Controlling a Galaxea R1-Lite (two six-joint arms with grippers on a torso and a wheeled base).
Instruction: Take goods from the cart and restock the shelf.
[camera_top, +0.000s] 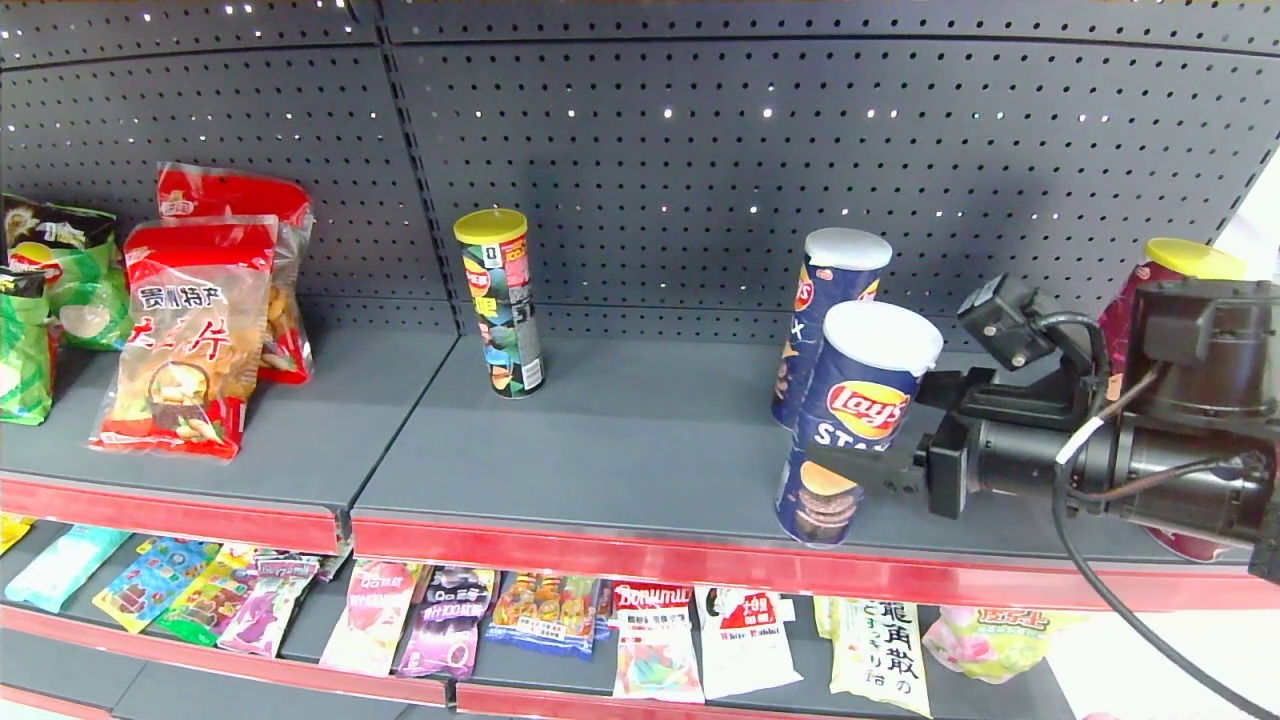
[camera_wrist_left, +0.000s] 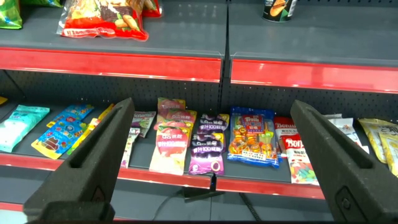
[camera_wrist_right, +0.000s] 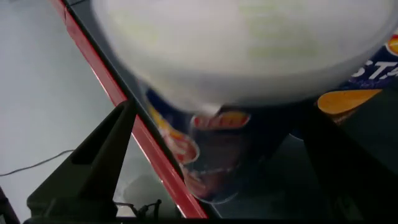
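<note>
- The grey upper shelf (camera_top: 620, 450) with its red front lip spans my whole head view, backed by dark pegboard (camera_top: 700, 150).
- Below it, the lower tier (camera_wrist_left: 186, 180) carries a row of flat candy packets (camera_top: 650, 630) lying side by side along its length.
- My right gripper (camera_top: 850, 465) comes in from the right, near the shelf's front edge, and is open around the blue chip can (camera_top: 865, 400). From the right wrist camera, the fingers (camera_wrist_right: 93, 162) stand on either side of it.
- My left gripper (camera_wrist_left: 211, 106) has its jaws spread wide with nothing between them, and it faces the lower tier.
- Two red snack bags (camera_top: 195, 330) lean at the left, one behind the other, with green bags (camera_top: 50, 290) at the far left.
- The blue chip can leans slightly, white lid up, base at the shelf's near right part.
- A second blue can (camera_top: 835, 270) stands just behind it, farther back.
- A red can (camera_top: 1180, 265) with a yellow lid stands at the far right, partly hidden by my arm.
- A yellow-lidded can (camera_top: 500, 300) stands upright alone, mid-shelf.
</note>
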